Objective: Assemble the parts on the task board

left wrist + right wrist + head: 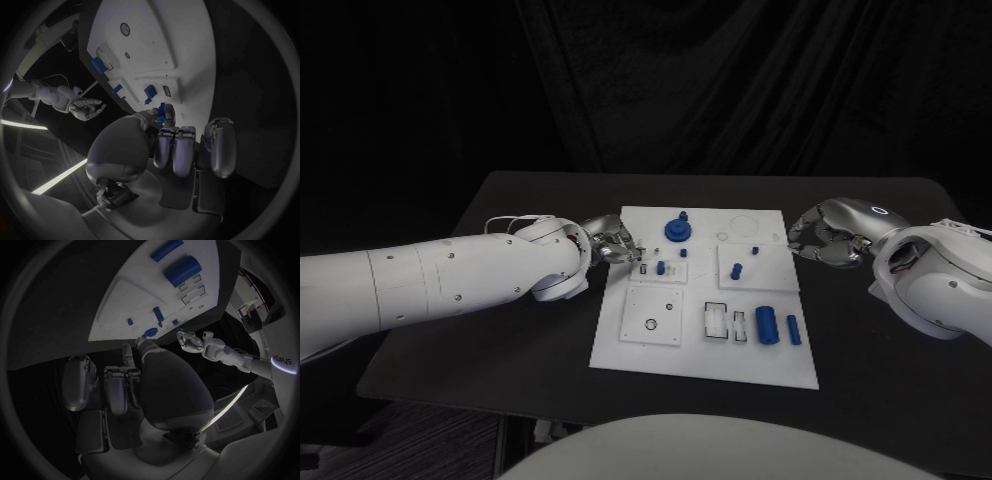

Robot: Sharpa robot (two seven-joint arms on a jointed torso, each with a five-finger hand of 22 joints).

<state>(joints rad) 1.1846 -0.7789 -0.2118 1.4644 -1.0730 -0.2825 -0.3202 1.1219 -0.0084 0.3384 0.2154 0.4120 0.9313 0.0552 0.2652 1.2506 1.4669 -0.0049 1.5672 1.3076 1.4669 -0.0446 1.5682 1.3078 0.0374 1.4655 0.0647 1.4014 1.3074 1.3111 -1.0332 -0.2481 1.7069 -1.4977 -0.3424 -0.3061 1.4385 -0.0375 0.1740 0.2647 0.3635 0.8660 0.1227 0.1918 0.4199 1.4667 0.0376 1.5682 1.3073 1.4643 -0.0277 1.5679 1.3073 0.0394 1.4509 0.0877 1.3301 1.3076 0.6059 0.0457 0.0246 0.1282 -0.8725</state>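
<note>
The white task board [630, 352] lies in the middle of the black table. A blue gear-like part with a stem [678, 232] stands near its far edge. A blue peg [736, 270] and a smaller one [661, 268] stand mid-board. Two blue cylinders [767, 324] lie near the right edge. My left hand [609, 246] hovers at the board's left edge with fingers [175, 147] curled in, the gear part [162, 113] just past its thumb and apart from it. My right hand [819, 240] sits off the board's right edge, fingers [117, 390] curled, holding nothing.
The board [147, 47] has empty round holes [651, 325] and rectangular slots [715, 320] near its front. Bare black table [488, 350] surrounds the board. A dark curtain hangs behind the table.
</note>
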